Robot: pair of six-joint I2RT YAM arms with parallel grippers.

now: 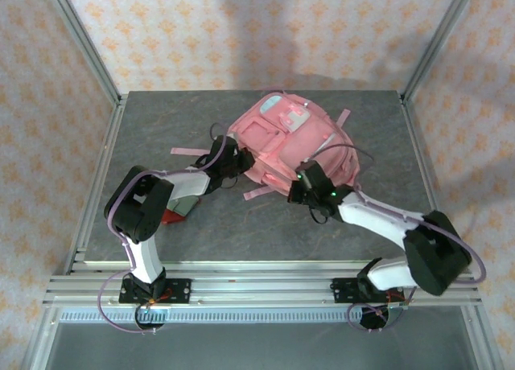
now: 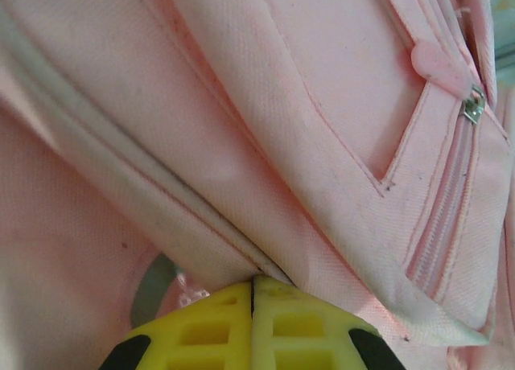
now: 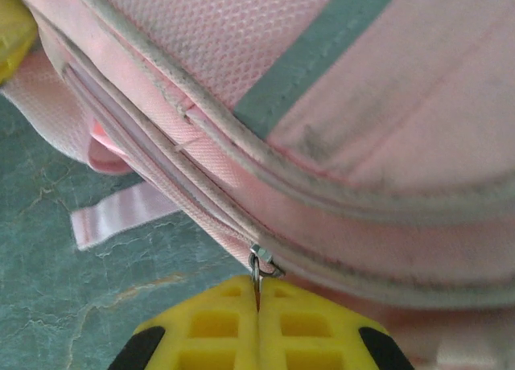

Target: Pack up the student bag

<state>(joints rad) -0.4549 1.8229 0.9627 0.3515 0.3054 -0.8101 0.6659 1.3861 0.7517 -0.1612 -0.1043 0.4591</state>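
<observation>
Where the two yellow fingers [image 3: 213, 326] of the right gripper [image 3: 257, 306] are pressed together, a small metal zip puller [image 3: 256, 275] is pinched between them, right at the bag's near edge. From that puller the zip [image 3: 153, 154] is seen to run straight away from the fingers, up and to the left along the bag's curved rim, so any drag on the slider would have to follow that line; which direction opens it cannot be told. The left gripper [image 2: 252, 296] is likewise closed, with a fold of pink fabric nipped between its fingers on the bag's left flank, and a pocket zip [image 2: 447, 201] with a pink tab lies beyond it to the right. The right arm is judged to be the working one, being on the puller, while the left is placed to hold the cloth taut. The bag [image 1: 282, 137] is laid flat, front patches up, at the middle of the table [image 1: 161, 117], both grippers touching its near side. One bag, two grippers, one held puller and at least three loose strap ends [image 1: 190, 151] around the bag are counted.
</observation>
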